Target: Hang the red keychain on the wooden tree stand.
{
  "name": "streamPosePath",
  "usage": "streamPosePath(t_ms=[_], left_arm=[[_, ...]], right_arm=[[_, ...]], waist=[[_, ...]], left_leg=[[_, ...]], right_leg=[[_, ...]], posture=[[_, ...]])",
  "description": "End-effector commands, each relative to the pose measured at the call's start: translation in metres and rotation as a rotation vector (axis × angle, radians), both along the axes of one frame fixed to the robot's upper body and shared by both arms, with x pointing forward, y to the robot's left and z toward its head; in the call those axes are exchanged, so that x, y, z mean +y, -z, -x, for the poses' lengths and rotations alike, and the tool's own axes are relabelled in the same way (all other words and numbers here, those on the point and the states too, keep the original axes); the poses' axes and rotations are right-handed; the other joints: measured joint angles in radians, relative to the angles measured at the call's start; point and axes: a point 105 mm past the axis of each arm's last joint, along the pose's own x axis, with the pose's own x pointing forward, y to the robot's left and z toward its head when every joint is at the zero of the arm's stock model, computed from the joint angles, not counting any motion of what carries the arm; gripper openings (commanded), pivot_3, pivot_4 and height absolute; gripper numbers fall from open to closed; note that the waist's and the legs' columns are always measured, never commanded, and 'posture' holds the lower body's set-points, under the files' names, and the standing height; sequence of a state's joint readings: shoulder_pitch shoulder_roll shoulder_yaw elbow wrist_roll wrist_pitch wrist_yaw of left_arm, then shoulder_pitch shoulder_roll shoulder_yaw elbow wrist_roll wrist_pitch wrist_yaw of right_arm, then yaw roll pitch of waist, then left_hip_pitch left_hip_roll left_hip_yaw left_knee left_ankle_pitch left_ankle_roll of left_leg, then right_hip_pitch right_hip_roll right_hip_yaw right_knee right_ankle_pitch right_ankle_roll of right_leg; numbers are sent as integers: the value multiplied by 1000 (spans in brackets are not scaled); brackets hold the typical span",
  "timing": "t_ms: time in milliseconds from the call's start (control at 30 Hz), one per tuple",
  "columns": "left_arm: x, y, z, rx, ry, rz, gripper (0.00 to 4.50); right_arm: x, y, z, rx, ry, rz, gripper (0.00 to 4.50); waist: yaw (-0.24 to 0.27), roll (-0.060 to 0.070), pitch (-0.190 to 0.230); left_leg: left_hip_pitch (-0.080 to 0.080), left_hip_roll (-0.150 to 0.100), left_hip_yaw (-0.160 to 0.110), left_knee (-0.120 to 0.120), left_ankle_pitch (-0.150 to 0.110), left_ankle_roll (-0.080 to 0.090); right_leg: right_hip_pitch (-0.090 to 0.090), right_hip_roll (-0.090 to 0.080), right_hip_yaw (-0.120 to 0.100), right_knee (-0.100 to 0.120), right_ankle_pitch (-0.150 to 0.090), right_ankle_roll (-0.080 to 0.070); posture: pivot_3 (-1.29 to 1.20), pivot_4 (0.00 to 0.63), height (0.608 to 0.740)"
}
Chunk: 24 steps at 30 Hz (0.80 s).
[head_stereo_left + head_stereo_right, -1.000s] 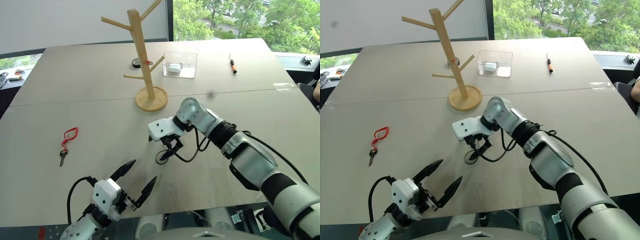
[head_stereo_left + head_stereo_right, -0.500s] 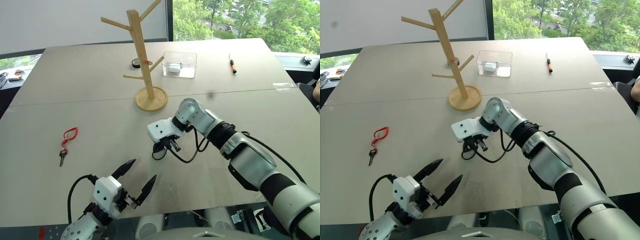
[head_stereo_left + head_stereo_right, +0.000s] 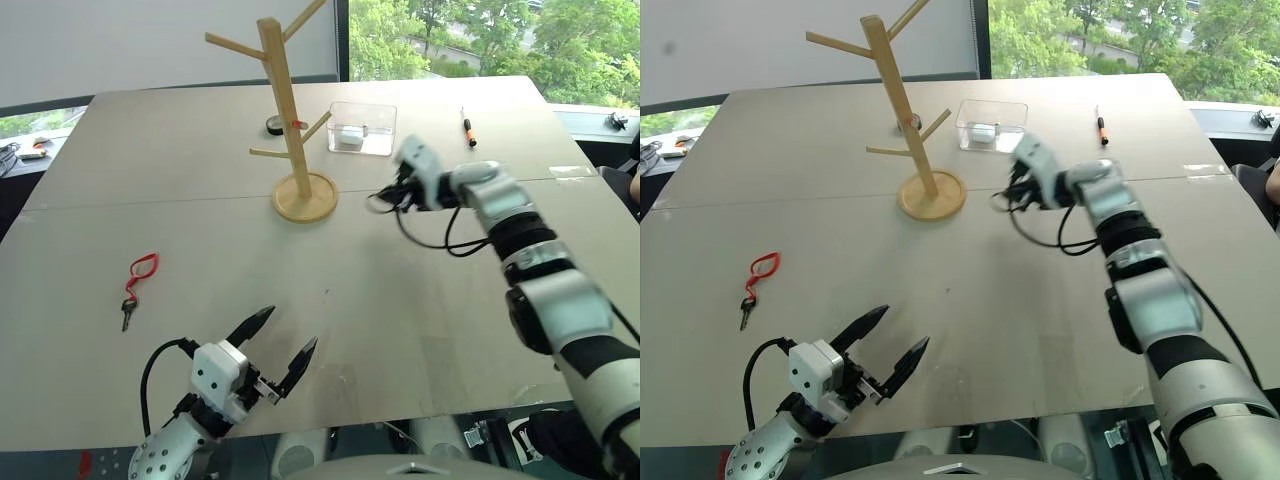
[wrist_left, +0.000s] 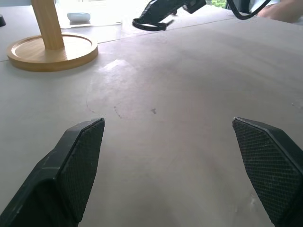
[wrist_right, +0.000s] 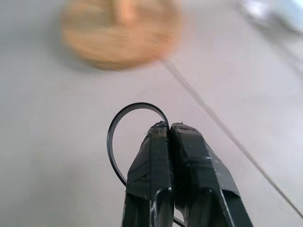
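The red keychain (image 3: 141, 267) lies flat on the table at the left, its dark key toward me. The wooden tree stand (image 3: 284, 108) is upright at the table's far middle on its round base (image 3: 305, 198). My right gripper (image 3: 393, 191) hovers just right of that base, shut on a black zip-tie loop (image 5: 108, 139) that hangs from its fingertips (image 5: 161, 130). My left gripper (image 3: 287, 334) stands open low over the table's near edge, nothing between its fingers, well to the right of and nearer than the keychain.
A clear plastic box (image 3: 362, 128) sits behind and right of the stand. An orange and black pen (image 3: 467, 130) lies farther right. A small black round object (image 3: 272, 126) rests behind the pole. A seam (image 3: 150, 203) crosses the table.
My right gripper shut on the black loop at mid-table, lifted it and swung it away to the right, beside the stand's base. The left gripper stayed put and open.
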<state>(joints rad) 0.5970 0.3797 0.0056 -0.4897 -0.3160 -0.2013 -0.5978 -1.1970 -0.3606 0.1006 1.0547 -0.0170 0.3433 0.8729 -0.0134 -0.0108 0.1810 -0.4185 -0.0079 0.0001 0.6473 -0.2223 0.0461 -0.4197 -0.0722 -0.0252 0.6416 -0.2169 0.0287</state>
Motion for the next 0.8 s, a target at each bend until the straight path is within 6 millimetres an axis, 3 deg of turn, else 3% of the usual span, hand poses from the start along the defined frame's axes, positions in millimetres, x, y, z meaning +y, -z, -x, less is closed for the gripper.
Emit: streamPosePath(t_ms=[33, 167, 333, 433, 533, 567, 767, 800], left_arm=[[-1, -1, -2, -11, 20, 10, 4500], [1, 0, -7, -19, 32, 13, 4500], [-2, -1, -8, -26, 49, 17, 4500], [-2, 0, -8, -25, 51, 16, 4500], [-2, 1, -8, -24, 53, 15, 4500], [-2, 1, -7, -23, 53, 15, 4500], [-2, 0, -9, -25, 52, 14, 4500], [-1, -1, -10, -26, 51, 14, 4500]], right_arm=[[-55, -12, -16, -25, 319, -68, 79], [-128, -10, -15, -50, 636, -95, 79], [-189, -6, -1, -81, 888, -117, 79], [-211, -4, 6, -95, 989, -132, 79], [-219, 0, 10, -88, 1027, -139, 79], [-220, 1, 11, -82, 1033, -142, 676], [-220, 3, 12, -77, 1034, -154, 3057], [-220, 1, 11, -87, 1029, -154, 3633]], waist=[[-1, 0, 0], [1, 0, 0], [-3, 0, 0], [-3, 0, 0], [-6, 0, 0], [-6, 0, 0], [-3, 0, 0], [-3, 0, 0]], left_leg=[[0, 0, 0, 0, 0, 0], [0, -1, 3, 0, 0, 0], [1, 0, 9, 0, -1, 3], [3, 1, 14, 0, -2, 4], [4, 2, 18, 0, -3, 6], [4, 2, 19, 0, -3, 6], [4, 2, 20, 1, -4, 7], [4, 2, 20, 1, -4, 7]], right_leg=[[0, 0, 0, 0, 0, 0], [0, 0, 2, 0, 0, 0], [-1, 2, 8, 0, 0, 1], [-1, 6, 12, 0, 0, 1], [-1, 7, 16, 0, 0, 2], [-1, 8, 17, 0, 1, 2], [-1, 8, 17, 0, 1, 3], [-1, 8, 18, 0, 1, 3]], posture=[[0, 150, 740], [0, 150, 740], [0, 150, 740], [0, 150, 740], [0, 150, 740], [0, 150, 740], [0, 150, 740], [0, 150, 740]])
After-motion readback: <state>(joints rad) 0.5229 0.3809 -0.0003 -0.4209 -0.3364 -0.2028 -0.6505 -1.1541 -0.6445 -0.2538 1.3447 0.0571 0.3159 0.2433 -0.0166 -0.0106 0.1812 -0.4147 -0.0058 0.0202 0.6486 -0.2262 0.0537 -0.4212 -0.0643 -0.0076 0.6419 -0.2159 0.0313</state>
